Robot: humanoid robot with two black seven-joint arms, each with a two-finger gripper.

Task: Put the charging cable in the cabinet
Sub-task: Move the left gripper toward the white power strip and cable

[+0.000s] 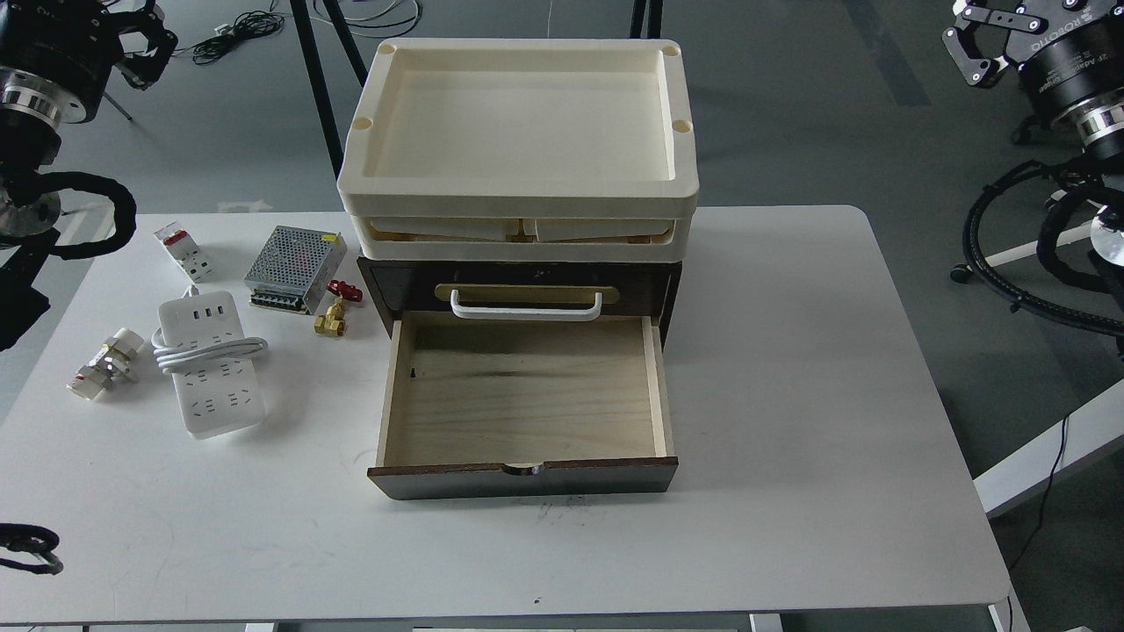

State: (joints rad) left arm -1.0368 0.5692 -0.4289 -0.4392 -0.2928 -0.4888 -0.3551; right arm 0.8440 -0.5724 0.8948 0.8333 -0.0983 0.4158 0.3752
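The charging cable (211, 369) is a flat white power strip with its thick cord looped across the middle, lying on the table's left side. The cabinet (518, 285) is a dark brown box at the table's centre. Its lower drawer (525, 395) is pulled out toward me, pale wood inside, with nothing in it. Above the drawer is a white bar handle (525, 307) on a tan plate. My left gripper (147, 46) hangs high at the top left, dark, well behind the cable. My right gripper (970, 44) hovers at the top right, off the table, fingers apart and holding nothing.
Cream plastic trays (518, 184) are stacked on the cabinet. Near the cable lie a silver perforated power supply (294, 268), a white breaker with a red switch (183, 253), a brass valve with a red handle (334, 314) and a white fitting (107, 364). The white table (790, 395) extends to the right.
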